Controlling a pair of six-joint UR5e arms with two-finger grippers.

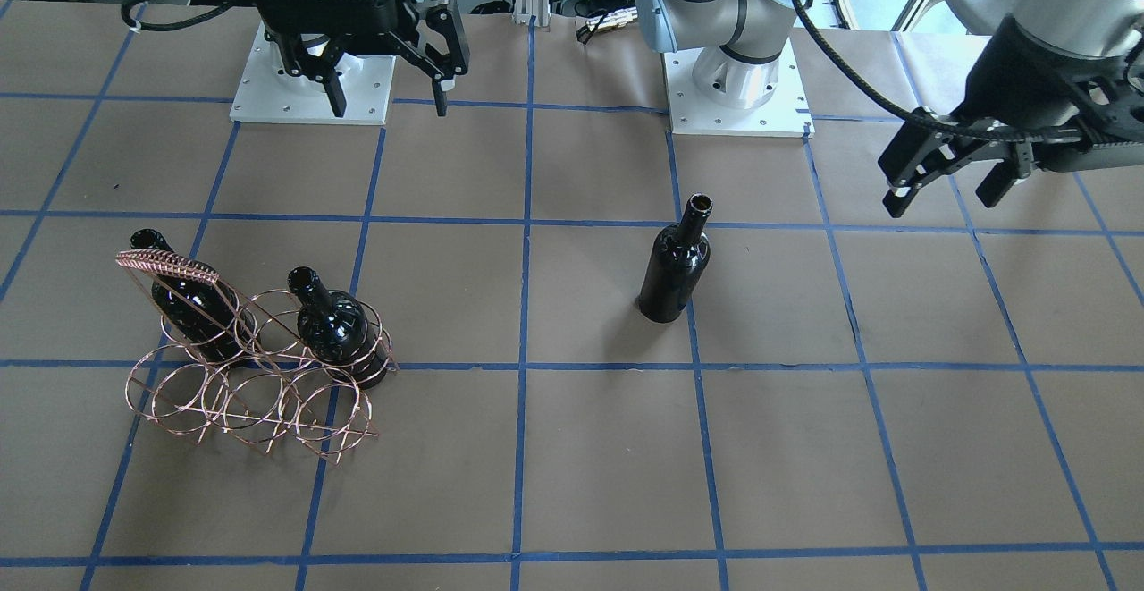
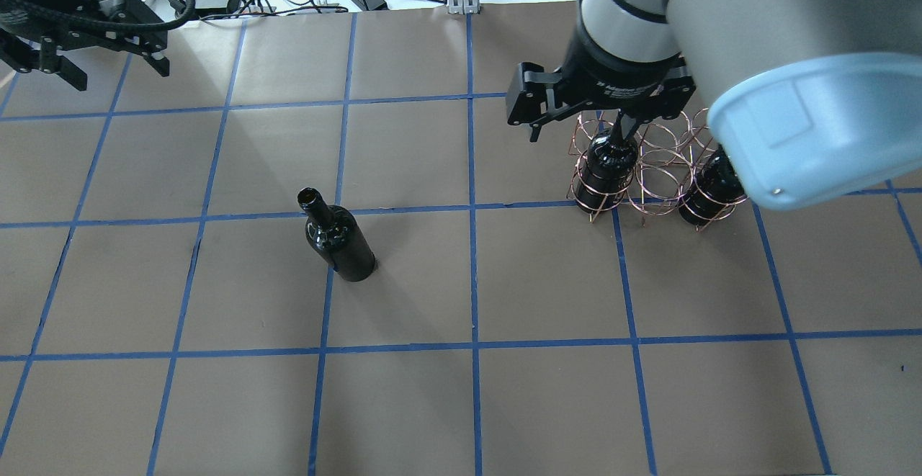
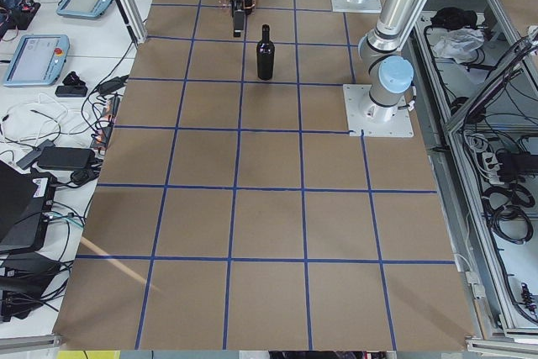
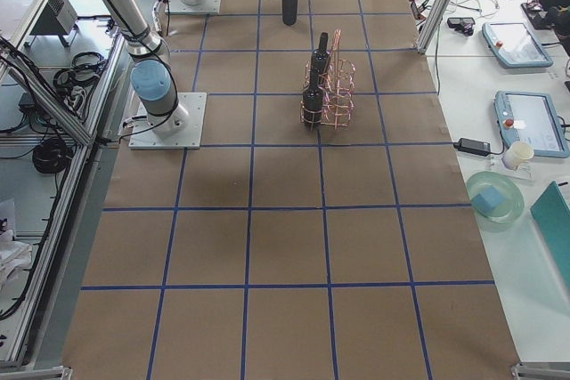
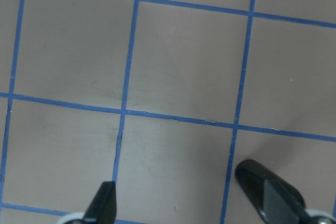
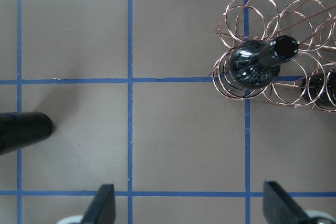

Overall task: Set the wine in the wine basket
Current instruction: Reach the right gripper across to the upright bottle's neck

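The wine bottle is glossy black and stands upright and alone on the brown table; it also shows in the overhead view. The copper wire wine basket stands at the robot's right, with two look-alike black bottles in its back-row rings. My right gripper is open and empty, raised near its base, behind the basket. My left gripper is open and empty, raised well to the side of the lone bottle. In the left wrist view the bottle shows partly behind one finger.
The table is brown paper with a blue tape grid. The arms' white base plates sit at the robot's edge. Cables and operator devices lie beyond the far edge. The basket's tall coiled handle leans over one bottle.
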